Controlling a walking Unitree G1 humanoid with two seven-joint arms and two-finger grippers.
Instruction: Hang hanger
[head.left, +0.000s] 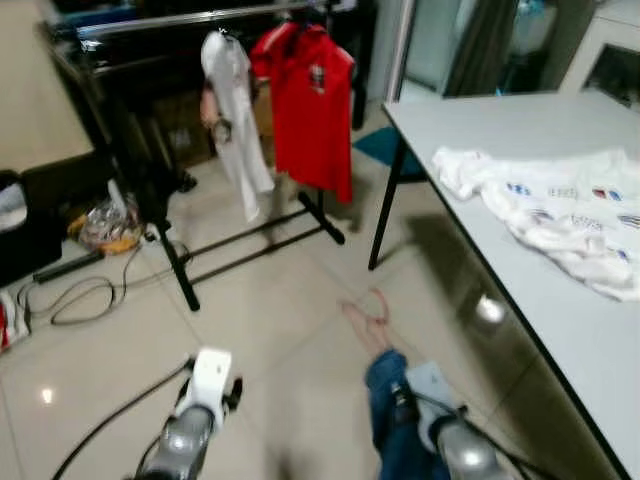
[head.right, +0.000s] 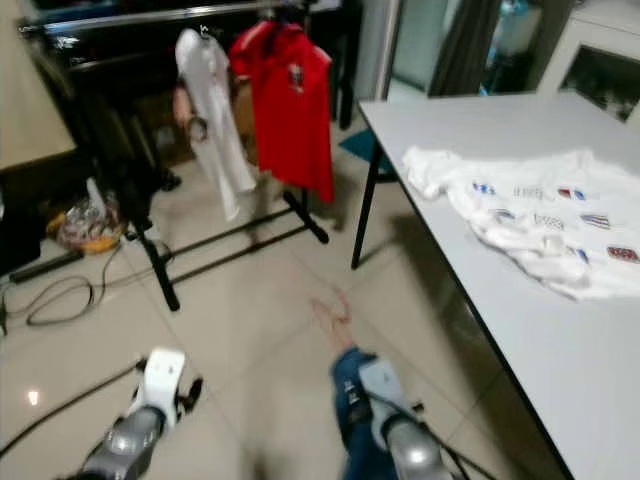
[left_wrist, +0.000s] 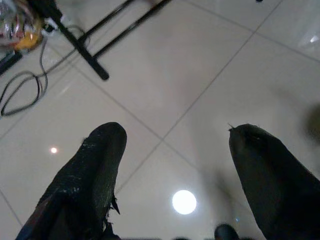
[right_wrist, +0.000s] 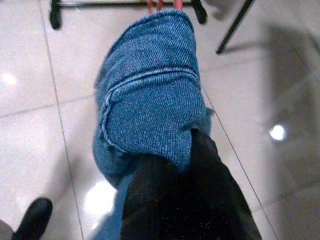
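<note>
Lower right of frame: my right gripper (right_wrist: 170, 165) was clamped on blue denim (right_wrist: 150, 100) draped over a pink hanger (head.left: 368, 308), whose hook projected toward frame centre above the tiled floor (head.left: 290, 330). Lower left: my left gripper (left_wrist: 172, 150) was spread wide, holding nothing. Right: a white table (head.left: 520, 130) bore a white garment (head.left: 560, 205). Upper left: the clothes rack (head.left: 180, 20) carried a white shirt (head.left: 235, 110) and a red shirt (head.left: 312, 105).

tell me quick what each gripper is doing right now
Left gripper: open, holding nothing, above the tiled floor.
Right gripper: shut on blue denim garment with a pink hanger.
</note>
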